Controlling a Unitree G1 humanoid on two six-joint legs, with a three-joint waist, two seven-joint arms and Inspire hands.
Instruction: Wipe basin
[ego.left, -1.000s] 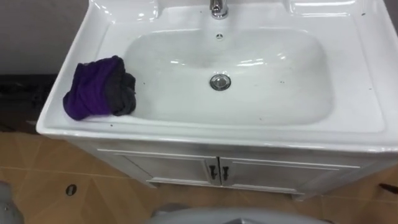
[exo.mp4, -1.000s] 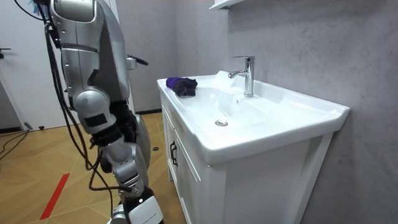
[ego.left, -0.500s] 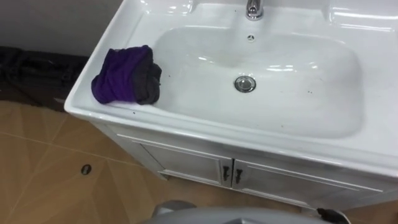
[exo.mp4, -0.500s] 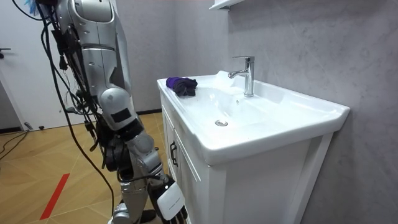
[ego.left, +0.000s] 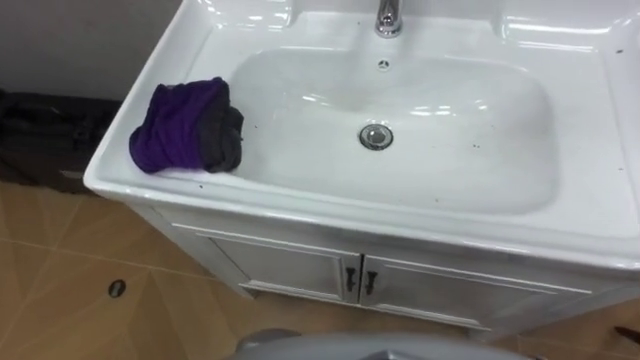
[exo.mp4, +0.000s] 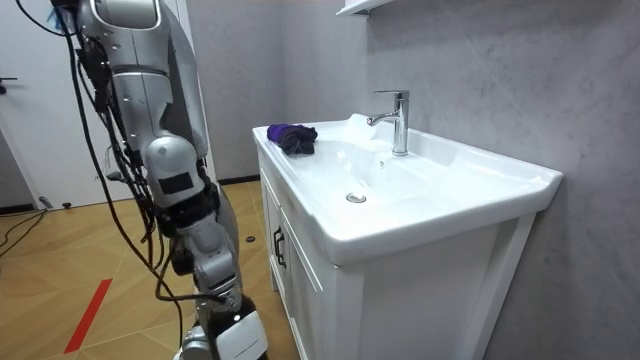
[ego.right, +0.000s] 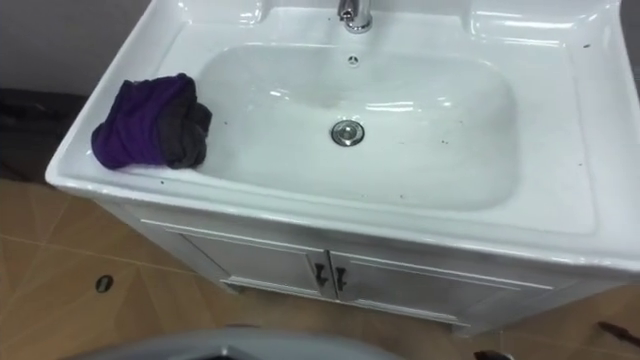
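Looking down, you see the purple-and-grey cloth (ego.left: 185, 125) bunched on the white basin's (ego.left: 450, 130) left rim, while the robot's right hand (exo.mp4: 238, 333) hangs low beside the cabinet (ego.left: 300, 272), its grasp impossible to tell.

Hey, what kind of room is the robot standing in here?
Probably a bathroom or washroom: a white basin with a chrome tap sits on a cabinet, a purple cloth on its rim.

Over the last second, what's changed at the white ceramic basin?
Nothing grasped or released. The right hand, hanging low by the white cabinet, swung toward it and back. The eye views shifted with the head, not the things. The purple and grey cloth stays bunched on the left rim of the white ceramic basin, untouched.
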